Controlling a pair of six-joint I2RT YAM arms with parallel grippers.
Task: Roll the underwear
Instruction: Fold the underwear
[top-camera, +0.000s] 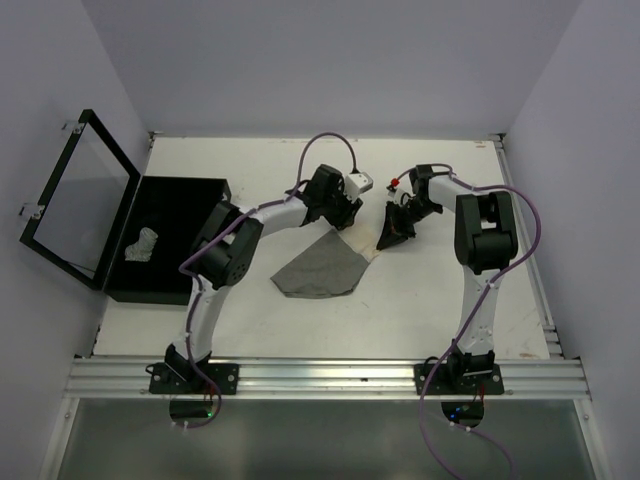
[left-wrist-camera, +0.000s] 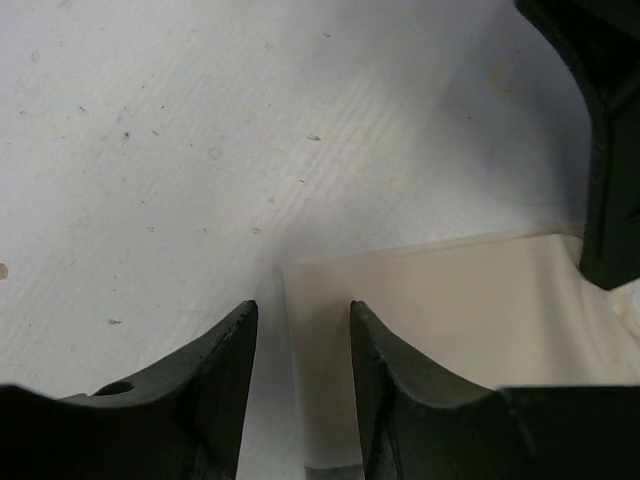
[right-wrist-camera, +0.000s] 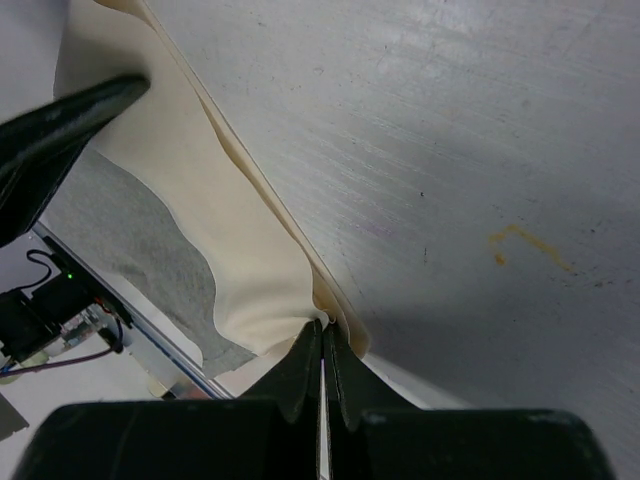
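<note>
At the far left, the black box (top-camera: 182, 205) sits with its lid open. A small grey bundle (top-camera: 141, 245) lies inside, seemingly one piece already rolled and put away. Toward the middle, the left hand (left-wrist-camera: 302, 312) is low over the surface (top-camera: 400, 310). Its fingers are apart and straddle a cream corner of the underwear (top-camera: 316, 268) without pinching it yet. That grey garment lies flat and unrolled. Just to its right, the right hand (right-wrist-camera: 322, 335) is closed tight on the cream edge. The roll on this piece seems not to have begun.
</note>
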